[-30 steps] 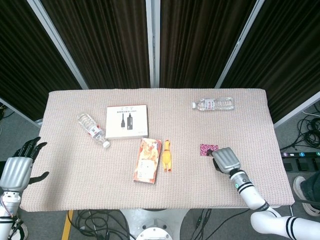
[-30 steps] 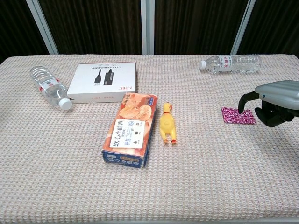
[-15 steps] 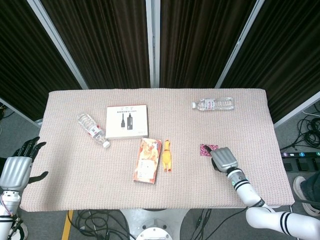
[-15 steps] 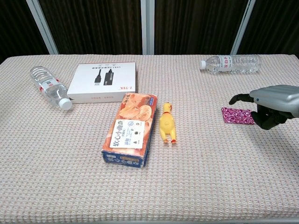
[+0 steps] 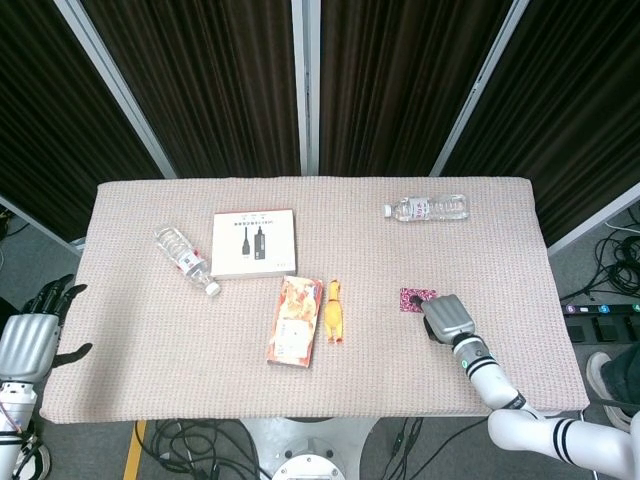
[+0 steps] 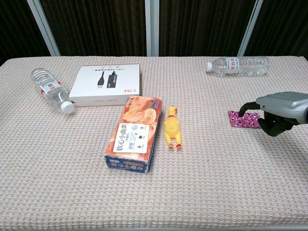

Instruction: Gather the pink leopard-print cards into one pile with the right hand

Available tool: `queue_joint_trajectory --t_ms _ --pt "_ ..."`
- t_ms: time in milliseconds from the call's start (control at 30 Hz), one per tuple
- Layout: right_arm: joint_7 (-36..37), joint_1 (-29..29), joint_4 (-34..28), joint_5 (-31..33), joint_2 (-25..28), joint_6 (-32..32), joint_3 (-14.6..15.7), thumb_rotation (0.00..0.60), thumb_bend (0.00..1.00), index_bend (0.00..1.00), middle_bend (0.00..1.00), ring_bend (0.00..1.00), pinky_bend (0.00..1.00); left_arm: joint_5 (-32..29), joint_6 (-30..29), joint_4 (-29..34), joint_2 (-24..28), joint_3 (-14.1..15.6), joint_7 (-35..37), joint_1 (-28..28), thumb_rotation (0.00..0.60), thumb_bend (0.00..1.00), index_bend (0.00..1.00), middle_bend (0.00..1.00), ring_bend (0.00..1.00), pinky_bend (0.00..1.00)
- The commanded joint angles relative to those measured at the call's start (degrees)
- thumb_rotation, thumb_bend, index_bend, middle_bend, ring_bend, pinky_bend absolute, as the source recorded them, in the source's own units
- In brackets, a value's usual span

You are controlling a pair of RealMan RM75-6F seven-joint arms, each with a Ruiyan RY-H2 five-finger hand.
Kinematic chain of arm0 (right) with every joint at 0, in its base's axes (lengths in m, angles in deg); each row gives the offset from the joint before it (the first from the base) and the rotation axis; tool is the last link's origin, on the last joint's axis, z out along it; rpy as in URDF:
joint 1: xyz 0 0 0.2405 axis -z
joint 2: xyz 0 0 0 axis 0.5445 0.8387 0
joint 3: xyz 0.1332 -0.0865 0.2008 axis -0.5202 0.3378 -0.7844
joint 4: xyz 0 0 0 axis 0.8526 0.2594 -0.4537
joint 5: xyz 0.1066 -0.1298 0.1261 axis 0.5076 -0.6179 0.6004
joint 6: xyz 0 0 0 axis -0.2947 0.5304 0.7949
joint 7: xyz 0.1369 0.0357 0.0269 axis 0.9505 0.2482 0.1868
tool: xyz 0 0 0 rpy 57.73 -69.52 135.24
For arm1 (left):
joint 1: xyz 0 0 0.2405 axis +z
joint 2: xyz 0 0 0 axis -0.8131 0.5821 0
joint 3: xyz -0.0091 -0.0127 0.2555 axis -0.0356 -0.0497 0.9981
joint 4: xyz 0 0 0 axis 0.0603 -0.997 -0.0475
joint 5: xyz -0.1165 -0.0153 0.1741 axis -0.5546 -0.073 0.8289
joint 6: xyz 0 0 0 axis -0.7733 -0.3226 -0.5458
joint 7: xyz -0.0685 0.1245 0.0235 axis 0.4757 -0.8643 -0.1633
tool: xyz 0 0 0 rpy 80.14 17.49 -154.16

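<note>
Your right robot hand sits at the right side of the tabletop, knuckles up, with its fingers curled down. One dark fingertip reaches out over the pink leopard-print cards and appears to touch their top face; the other fingers bend toward the cloth just beside the cards' right edge. The head view shows the same thing: the right robot hand covers the near right corner of the cards, which lie flat on the woven cloth. You cannot tell from either view whether the hand is pinching the cards or only pressing on them, nor how many cards lie there.

Your left robot hand hangs off the left edge of the tabletop, seen only in the head view, fingers spread apart and holding nothing.

Left of the cards, well apart from them, a yellow rubber chicken toy lies lengthwise, just beside an orange snack box. Behind the box lies a flat white product box with a printed picture of a dark device, and further left a clear water bottle on its side, cap toward you. A second water bottle lies on its side at the far right, behind the cards.
</note>
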Motion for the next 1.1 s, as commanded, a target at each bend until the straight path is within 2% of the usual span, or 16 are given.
queue_joint_trajectory --t_ms 33,767,1100 --pt "0.06 -0.27 0.57 0.43 -0.39 0.18 0.12 0.6 0.71 0.2 1.0 1.0 1.0 0.02 0.08 -0.07 0.0 0.01 0.06 -0.04 0.6 0.0 0.22 0.19 0.13 0.3" --pt "-0.34 -2.1 4.89 3.6 -2.71 2.06 1.31 0.6 0.71 0.2 1.0 1.0 1.0 -0.46 0.5 -0.74 0.3 0.05 0.62 0.07 0.6 0.0 0.22 0.19 0.13 0.3" --pt "-0.37 -1.56 4.4 4.19 -1.93 1.29 2.48 0.6 0.71 0.2 1.0 1.0 1.0 -0.51 0.59 0.04 0.54 -0.22 -0.23 -0.22 0.6 0.0 0.22 0.19 0.13 0.3"
